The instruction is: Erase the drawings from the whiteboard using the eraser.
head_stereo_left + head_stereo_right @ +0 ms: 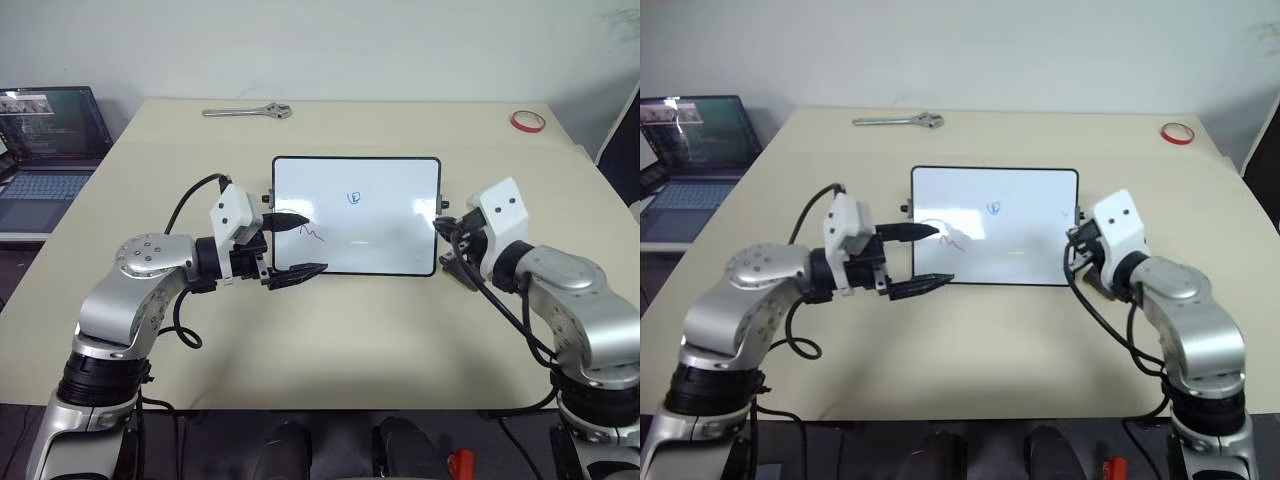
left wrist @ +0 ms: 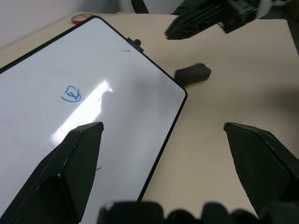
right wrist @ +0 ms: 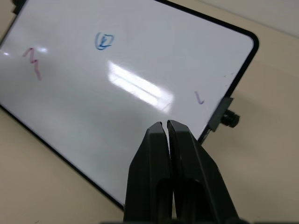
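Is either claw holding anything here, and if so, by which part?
Nothing is held. The left claw is open over the whiteboard; the right claw is shut on nothing.

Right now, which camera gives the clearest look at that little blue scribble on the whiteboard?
The right wrist view: the blue scribble sits large and unobstructed on the whiteboard, clear of the glare. The left wrist view also shows it fairly large, beside a bright reflection. Both head views show it as a tiny mark near the board's middle.

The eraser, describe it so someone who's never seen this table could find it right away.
Start at the whiteboard in the middle of the tan table. Go to its near corner on the robot's right, beneath the right gripper. The eraser is the small dark oblong block lying on the table just off that corner.
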{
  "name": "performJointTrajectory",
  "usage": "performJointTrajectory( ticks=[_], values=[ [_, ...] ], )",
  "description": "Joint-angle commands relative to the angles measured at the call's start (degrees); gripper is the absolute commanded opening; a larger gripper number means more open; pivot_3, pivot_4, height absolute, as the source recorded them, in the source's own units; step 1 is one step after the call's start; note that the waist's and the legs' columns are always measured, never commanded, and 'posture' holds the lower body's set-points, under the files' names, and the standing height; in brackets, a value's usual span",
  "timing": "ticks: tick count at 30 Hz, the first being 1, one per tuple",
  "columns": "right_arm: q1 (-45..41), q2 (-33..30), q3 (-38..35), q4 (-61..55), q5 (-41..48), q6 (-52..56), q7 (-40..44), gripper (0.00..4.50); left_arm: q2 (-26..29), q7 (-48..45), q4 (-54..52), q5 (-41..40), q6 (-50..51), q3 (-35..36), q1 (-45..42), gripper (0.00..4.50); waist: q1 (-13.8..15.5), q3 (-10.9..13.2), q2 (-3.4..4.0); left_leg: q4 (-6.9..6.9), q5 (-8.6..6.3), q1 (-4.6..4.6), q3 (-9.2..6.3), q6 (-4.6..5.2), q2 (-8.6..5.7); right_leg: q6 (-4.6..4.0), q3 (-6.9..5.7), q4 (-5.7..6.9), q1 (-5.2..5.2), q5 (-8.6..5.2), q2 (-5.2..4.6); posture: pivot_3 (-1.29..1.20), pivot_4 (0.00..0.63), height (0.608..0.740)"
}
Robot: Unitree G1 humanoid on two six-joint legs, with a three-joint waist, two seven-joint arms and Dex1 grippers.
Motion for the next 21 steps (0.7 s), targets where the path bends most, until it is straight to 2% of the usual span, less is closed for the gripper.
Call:
performJointTrajectory(
  ticks=[1,5,7,10,11,12,15,21],
  values=[
    [1.9,-0.6,-2.4,-5.1,2.8,0.2,0.3,0.02,1.7,1.3,-2.8,-0.8,-0.1,4.1,3.4,4.50,0.0,0.0,0.00,-0.01,0.00,0.00,-0.01,0.00,0.01,0.00,0.00,-0.01,0.00,0.00,0.00,0.00,0.150,0.740],
    [3.8,0.6,-2.4,-5.0,1.8,-1.2,-3.7,0.02,2.1,2.0,-3.5,-1.1,0.0,4.8,5.1,4.50,0.2,0.0,0.00,0.00,0.00,0.00,-0.05,-0.01,0.01,0.00,-0.01,-0.02,0.02,0.00,0.00,0.00,0.150,0.740],
    [5.5,-1.9,-2.3,-4.2,0.6,-2.6,-3.9,0.02,1.8,1.8,-3.5,-0.8,-0.4,3.7,4.2,4.50,0.5,0.0,0.00,0.02,0.00,0.01,-0.05,-0.01,-0.03,0.00,-0.02,-0.02,0.05,0.00,-0.01,0.00,0.150,0.740],
    [9.6,-6.9,-7.7,-2.3,1.9,-3.6,-1.1,0.58,1.5,1.0,-3.8,-1.5,-0.2,2.6,2.8,4.50,1.5,0.0,-0.02,0.01,0.00,-0.01,-0.14,0.00,-0.10,0.01,-0.06,-0.20,0.15,0.00,0.00,0.00,0.150,0.740],
    [10.7,-8.2,-9.0,-1.8,2.8,-4.1,0.2,0.58,1.7,0.6,-3.8,-1.5,-0.2,2.3,2.7,4.50,1.6,0.0,-0.02,0.00,0.00,-0.05,-0.17,0.00,-0.12,0.01,-0.07,-0.25,0.17,0.00,0.00,0.00,0.150,0.740],
    [12.1,-10.2,-10.0,-1.3,3.6,-4.9,2.1,1.07,1.7,0.2,-4.0,-1.6,-0.2,1.9,2.6,4.50,1.6,0.0,-0.02,-0.01,0.00,-0.07,-0.17,0.00,-0.13,0.01,-0.07,-0.32,0.17,0.00,0.01,0.00,0.150,0.740],
    [14.9,-15.7,-12.4,1.0,4.7,-7.9,7.0,1.95,1.5,-0.3,-4.0,-1.4,-0.4,1.0,1.8,4.50,1.5,0.0,-0.02,-0.04,-0.01,-0.07,-0.13,0.01,-0.11,0.01,-0.08,-0.42,0.21,0.00,0.01,0.00,0.150,0.740],
    [16.9,-13.6,-15.0,1.5,10.2,-7.4,8.0,4.04,1.2,-0.5,-4.0,-1.5,-0.3,0.7,1.1,4.50,1.1,0.0,-0.02,-0.06,-0.02,-0.02,-0.08,0.02,0.03,-0.01,-0.07,-0.41,0.22,0.01,0.04,0.00,0.150,0.740]
  ],
)
